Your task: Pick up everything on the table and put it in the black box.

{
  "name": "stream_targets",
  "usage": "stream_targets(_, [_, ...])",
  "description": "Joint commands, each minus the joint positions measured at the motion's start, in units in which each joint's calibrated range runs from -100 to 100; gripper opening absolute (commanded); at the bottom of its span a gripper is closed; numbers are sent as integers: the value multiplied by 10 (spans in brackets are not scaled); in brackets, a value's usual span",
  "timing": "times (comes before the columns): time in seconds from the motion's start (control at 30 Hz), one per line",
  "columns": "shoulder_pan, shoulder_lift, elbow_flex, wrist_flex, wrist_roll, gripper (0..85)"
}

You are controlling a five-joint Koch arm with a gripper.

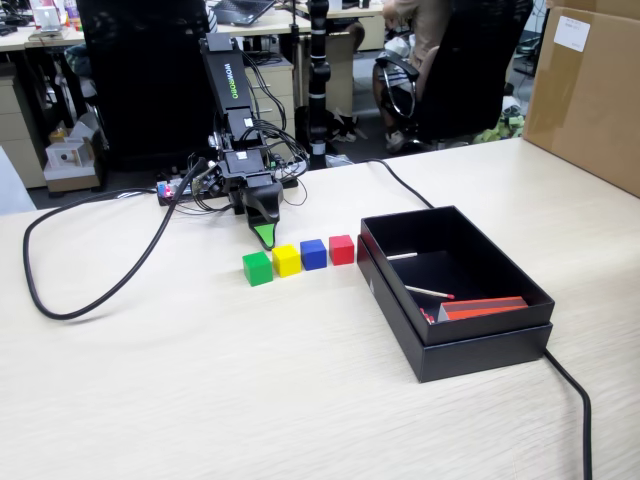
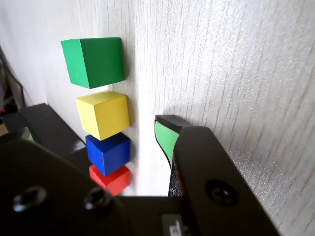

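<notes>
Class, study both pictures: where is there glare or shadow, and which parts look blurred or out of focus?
Fixed view: soft even room light, the small green cube casts only a faint shadow, and the shallow matte-black cardboard box is dark inside. Wrist view: pale glare washes the light beige wood-grain tabletop beside the cubes; the black gripper body close to the lens looks soft.

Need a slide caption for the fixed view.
Gripper behind row of four cubes: green, yellow, blue, red; black box alongside.

Premises: an office. Evidence in the fixed view: black swivel chairs (image 1: 455,70) on the far side of the light wood-grain table (image 1: 200,380), desks with a laptop (image 1: 240,10) beyond, a drawer unit (image 1: 272,85), and a large brown carton (image 1: 590,95) at right.
</notes>
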Motion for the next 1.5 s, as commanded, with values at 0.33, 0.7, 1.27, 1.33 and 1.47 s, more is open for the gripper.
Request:
stream_targets(0.33, [-8,79,359,-437,-5,491])
stream_targets(0.7, [-31,343,595,-561,-50,447])
stream_targets(1.27, [-71,667,708,-561,-89,419])
stream_targets(1.33, [-69,689,716,-557,-86,392])
stream_targets(1.47, [-69,720,716,-475,-80,97])
